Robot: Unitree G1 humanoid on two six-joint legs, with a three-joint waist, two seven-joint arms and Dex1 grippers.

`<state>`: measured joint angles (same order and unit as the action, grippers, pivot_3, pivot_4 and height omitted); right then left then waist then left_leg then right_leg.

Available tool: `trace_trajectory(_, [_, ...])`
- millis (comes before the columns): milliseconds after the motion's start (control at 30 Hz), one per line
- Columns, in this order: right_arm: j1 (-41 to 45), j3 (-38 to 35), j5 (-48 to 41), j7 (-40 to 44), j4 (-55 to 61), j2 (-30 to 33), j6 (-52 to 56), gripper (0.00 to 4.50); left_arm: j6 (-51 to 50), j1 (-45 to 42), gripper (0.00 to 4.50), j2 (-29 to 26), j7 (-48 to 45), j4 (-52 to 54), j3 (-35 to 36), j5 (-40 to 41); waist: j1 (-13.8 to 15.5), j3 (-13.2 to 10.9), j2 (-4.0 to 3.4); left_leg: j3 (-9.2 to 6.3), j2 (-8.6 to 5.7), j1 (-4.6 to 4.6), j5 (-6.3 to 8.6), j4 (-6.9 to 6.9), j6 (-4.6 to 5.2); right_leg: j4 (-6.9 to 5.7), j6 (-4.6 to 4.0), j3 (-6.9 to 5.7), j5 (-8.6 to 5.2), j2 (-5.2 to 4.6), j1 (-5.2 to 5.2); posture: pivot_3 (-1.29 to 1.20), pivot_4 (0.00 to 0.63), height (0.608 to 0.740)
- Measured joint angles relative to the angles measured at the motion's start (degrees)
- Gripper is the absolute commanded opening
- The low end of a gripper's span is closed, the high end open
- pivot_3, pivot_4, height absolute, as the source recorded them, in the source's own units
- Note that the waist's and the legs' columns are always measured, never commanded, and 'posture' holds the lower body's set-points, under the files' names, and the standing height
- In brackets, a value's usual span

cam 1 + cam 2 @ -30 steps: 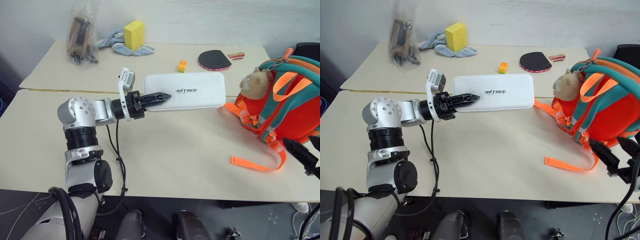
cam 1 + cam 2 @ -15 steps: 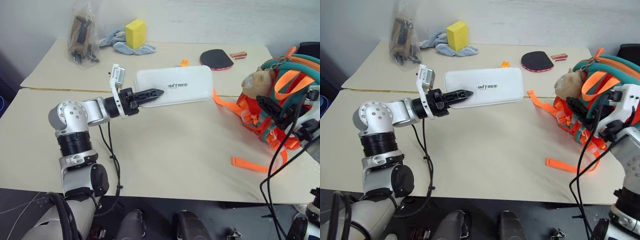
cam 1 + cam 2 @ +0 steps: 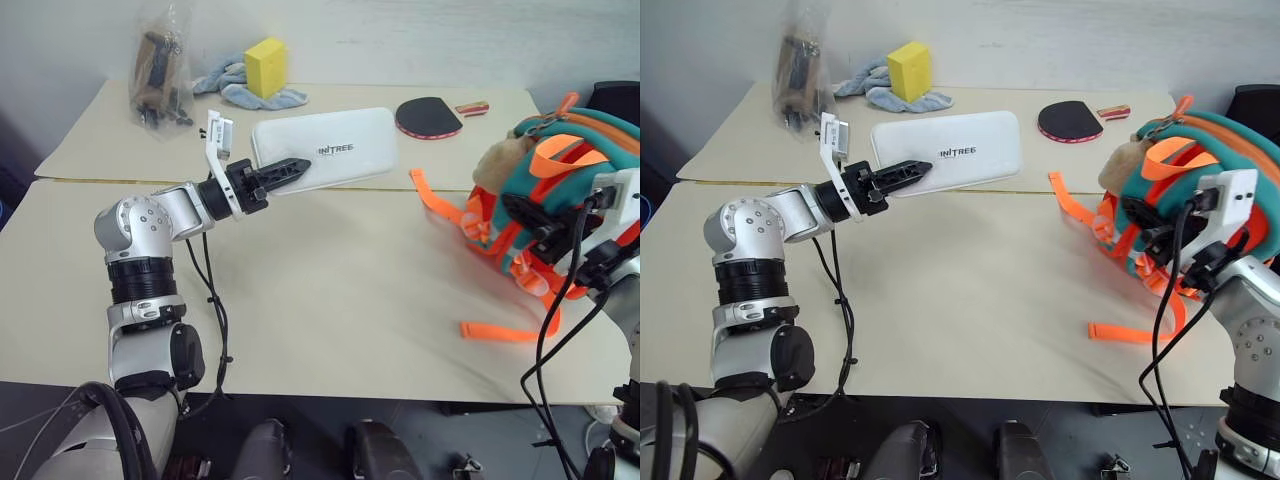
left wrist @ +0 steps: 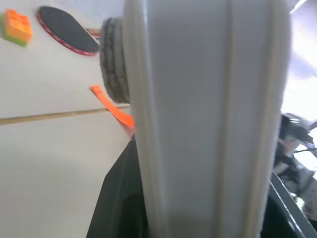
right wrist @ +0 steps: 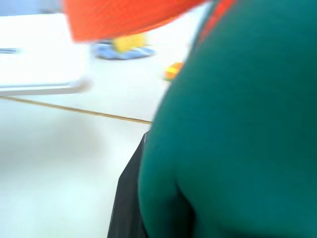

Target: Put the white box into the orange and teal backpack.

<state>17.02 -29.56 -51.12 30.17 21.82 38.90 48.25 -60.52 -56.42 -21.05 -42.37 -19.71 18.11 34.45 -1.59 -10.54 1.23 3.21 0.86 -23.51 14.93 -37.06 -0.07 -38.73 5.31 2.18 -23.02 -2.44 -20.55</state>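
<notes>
Both of my arms are working over the table (image 3: 330, 290): my left gripper (image 3: 285, 170) is clamping one end of the white box (image 3: 325, 150), holding it lifted, while my right gripper (image 3: 520, 212) is pinching the teal trim of the orange and teal backpack (image 3: 585, 190).

- The white box (image 3: 325, 148) sits clamped between the left gripper (image 3: 290, 166) fingers, reaching out past their tips, above the table (image 3: 330, 290).
- The backpack (image 3: 1200, 190) stands well beyond that box's far end.
- The right gripper (image 3: 1155, 240) fingers press against the backpack's side.
</notes>
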Motion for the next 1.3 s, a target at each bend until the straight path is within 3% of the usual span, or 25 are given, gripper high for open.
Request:
trace_trajectory(233, [-6.4,-1.7,-20.8,6.3,11.8,10.4,8.5,0.02,11.2,0.5,1.35,-1.5,-10.8,3.0,-2.7,1.6,0.0,0.0,0.03,-0.11,0.0,-0.16,0.06,-0.05,0.1,0.19,0.0,-0.12,0.0,-0.06,0.03,0.0,0.15,0.74])
trace_trajectory(400, [-10.3,-10.6,-40.2,7.1,12.4,20.4,11.4,0.02,12.8,0.1,1.35,-2.2,-15.3,3.3,-3.4,3.7,0.1,-0.1,0.1,-0.22,0.0,-0.14,0.09,-0.09,0.19,0.25,0.0,-0.21,0.0,-0.06,0.16,0.0,0.15,0.74])
trace_trajectory(533, [-15.9,-17.5,-48.2,8.3,11.7,24.9,14.5,0.02,12.1,0.0,1.35,-4.4,-21.9,4.5,-4.6,6.6,0.1,-0.1,0.2,-0.26,0.0,-0.19,0.11,-0.1,0.22,0.38,0.0,-0.26,0.0,-0.05,0.2,0.0,0.15,0.74])
trace_trajectory(700, [-21.8,-24.5,-48.9,11.4,10.3,25.7,18.0,0.02,11.9,-0.5,1.35,-7.0,-28.6,4.5,-6.1,8.0,0.2,-0.1,0.22,-0.28,-0.02,-0.19,0.11,-0.17,0.28,0.42,0.01,-0.27,0.01,-0.06,0.26,0.0,0.15,0.74])
trace_trajectory(967, [-25.8,-25.1,-43.4,12.8,9.5,24.2,17.8,0.02,20.3,-0.6,1.35,-10.6,-39.1,1.9,-13.3,3.5,0.2,-0.1,0.22,-0.31,-0.02,-0.2,0.11,-0.13,0.29,0.51,0.01,-0.28,0.01,-0.03,0.28,0.0,0.15,0.74])
trace_trajectory(1100, [-27.0,-25.2,-43.8,12.8,10.0,23.9,16.8,0.02,29.5,-1.7,1.35,-8.2,-39.6,-2.1,-16.5,-1.7,0.9,-0.2,0.24,-0.36,-0.03,-0.18,0.16,-0.2,0.38,0.59,0.07,-0.3,0.04,-0.05,0.39,0.0,0.15,0.74])
trace_trajectory(1300, [-30.1,-28.2,-46.5,13.6,12.1,23.9,16.9,0.02,33.0,-4.5,1.35,-7.4,-39.9,-6.2,-16.7,-3.6,1.5,-0.2,0.26,-0.36,-0.03,-0.28,0.23,-0.17,0.49,0.78,0.12,-0.31,0.08,-0.05,0.38,0.0,0.15,0.74])
